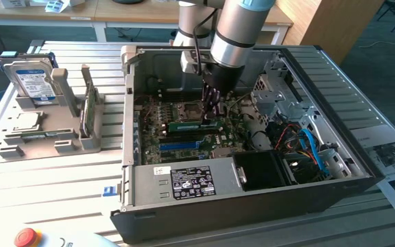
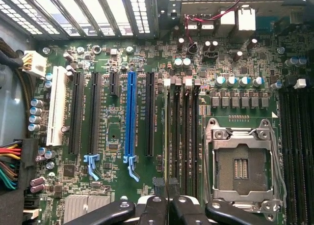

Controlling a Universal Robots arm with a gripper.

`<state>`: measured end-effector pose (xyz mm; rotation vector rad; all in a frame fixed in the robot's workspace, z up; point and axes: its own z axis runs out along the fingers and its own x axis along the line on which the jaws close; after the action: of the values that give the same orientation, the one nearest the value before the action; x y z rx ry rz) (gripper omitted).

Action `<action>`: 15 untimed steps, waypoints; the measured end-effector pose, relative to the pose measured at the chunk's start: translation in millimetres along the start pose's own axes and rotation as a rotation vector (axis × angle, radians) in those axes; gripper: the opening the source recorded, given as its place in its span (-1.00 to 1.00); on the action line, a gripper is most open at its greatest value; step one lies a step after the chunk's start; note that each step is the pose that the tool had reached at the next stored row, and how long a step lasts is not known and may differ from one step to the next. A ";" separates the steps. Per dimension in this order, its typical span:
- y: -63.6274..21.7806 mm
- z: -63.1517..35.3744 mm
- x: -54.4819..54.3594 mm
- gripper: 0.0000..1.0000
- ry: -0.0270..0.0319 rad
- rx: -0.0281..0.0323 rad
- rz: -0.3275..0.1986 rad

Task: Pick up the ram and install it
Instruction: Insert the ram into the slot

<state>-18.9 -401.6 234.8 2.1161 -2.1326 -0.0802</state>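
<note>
Exterior view: gripper [image 1: 211, 113] inside the case [image 1: 252, 200], jaws nearly together, tips on the ram [image 1: 191, 124] at its end toward the exterior view's right. Ram lies along a motherboard [image 1: 183, 146] slot. Clamped or pressing: cannot tell.

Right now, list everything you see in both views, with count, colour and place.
computer case: one, black, open, on the slatted table.
motherboard: one, green, inside the case.
ram stick: one, green, in a motherboard slot.
CPU socket: one, silver, empty, on the motherboard.
blue expansion slot: one, blue, on the motherboard.
power supply: one, silver, black label, at the case's near wall.
hard drive: one, silver with blue label, upright in the grey holder, exterior view's left.
emergency stop button: one, red, exterior view's lower left corner.
robot arm: one, grey, reaching down into the case.
gripper: one, black, shut, over the ram stick.
</note>
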 end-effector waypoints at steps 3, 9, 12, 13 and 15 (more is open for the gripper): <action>0.7 0.0 0.0 -0.77 0.0004 0.0005 0.000; 3.2 0.4 -0.2 -0.77 0.0012 0.0028 0.000; 3.3 0.3 -1.3 -0.77 0.0013 0.0029 0.000; 3.2 0.3 -1.8 -0.77 0.0012 0.0030 0.000; 3.2 0.2 -1.8 -0.77 0.0013 0.0030 0.000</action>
<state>-22.1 -399.7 234.9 2.1172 -2.1332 -0.0756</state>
